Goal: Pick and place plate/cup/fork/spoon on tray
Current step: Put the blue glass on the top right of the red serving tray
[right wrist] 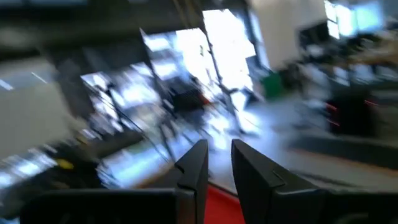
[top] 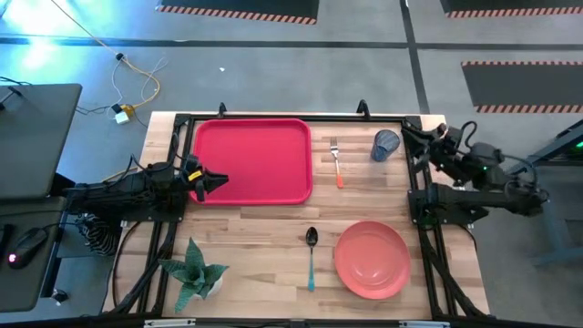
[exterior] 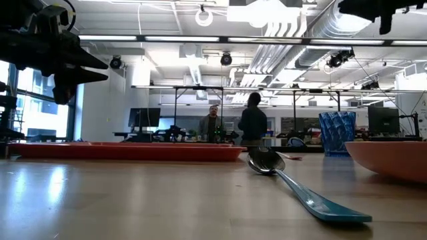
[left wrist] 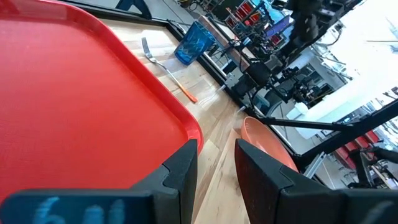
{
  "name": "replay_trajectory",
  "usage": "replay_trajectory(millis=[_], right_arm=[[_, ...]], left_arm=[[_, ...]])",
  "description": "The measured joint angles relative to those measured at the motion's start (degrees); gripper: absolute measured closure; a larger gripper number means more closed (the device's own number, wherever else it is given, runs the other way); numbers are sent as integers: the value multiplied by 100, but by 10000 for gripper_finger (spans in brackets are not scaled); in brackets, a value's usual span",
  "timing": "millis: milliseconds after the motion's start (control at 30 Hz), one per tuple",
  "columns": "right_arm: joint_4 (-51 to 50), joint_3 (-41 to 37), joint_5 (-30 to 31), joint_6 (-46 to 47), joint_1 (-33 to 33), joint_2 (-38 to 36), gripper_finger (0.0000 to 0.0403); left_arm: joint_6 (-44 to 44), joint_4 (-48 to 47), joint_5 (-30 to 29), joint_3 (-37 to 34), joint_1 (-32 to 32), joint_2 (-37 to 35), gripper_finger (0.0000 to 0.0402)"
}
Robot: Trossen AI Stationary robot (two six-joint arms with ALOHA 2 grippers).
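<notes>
The red tray [top: 252,161] lies at the far left of the table. The orange-handled fork [top: 335,159] lies on the wood just right of it, and the blue cup [top: 385,144] stands farther right. The blue-handled spoon [top: 311,255] and the pink plate [top: 371,259] lie near the front edge. My left gripper [top: 219,182] hovers over the tray's left part, empty, its fingers [left wrist: 186,163] a narrow gap apart. My right gripper [top: 407,135] is raised just right of the cup, empty, with a narrow gap between its fingers [right wrist: 196,158].
A small green potted plant [top: 193,273] stands at the front left corner. Dark frame rails run along the table's left and right sides [top: 428,228]. Bare wood lies between the tray and the spoon. Two people [exterior: 233,123] stand far off in the room.
</notes>
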Motion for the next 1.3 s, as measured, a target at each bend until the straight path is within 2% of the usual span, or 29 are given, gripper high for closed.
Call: replay_trajectory(millis=[233, 467, 600, 733, 933, 1133, 1300], right_arm=[[-2508, 1500, 926, 630, 0, 1303, 341], [-4580, 2600, 930, 1744, -81, 2608, 341], [-5428, 3040, 623, 2164, -387, 3217, 341], [-5710, 3246, -63, 2185, -876, 3661, 341], [-5851, 3247, -1352, 1705, -1793, 4139, 341], [-5754, 3247, -1811, 1035, -2456, 4651, 331], [-5736, 3247, -2003, 676, -2840, 5112, 306]], left_arm=[[2, 0, 0, 0, 0, 0, 304], [2, 1, 0, 0, 0, 0, 304], [4, 0, 2, 0, -1, -2, 304], [4, -1, 2, 0, -2, -1, 304], [4, 0, 4, 0, -1, -2, 304], [4, -1, 4, 0, -2, -2, 304], [4, -1, 4, 0, -2, -2, 304]])
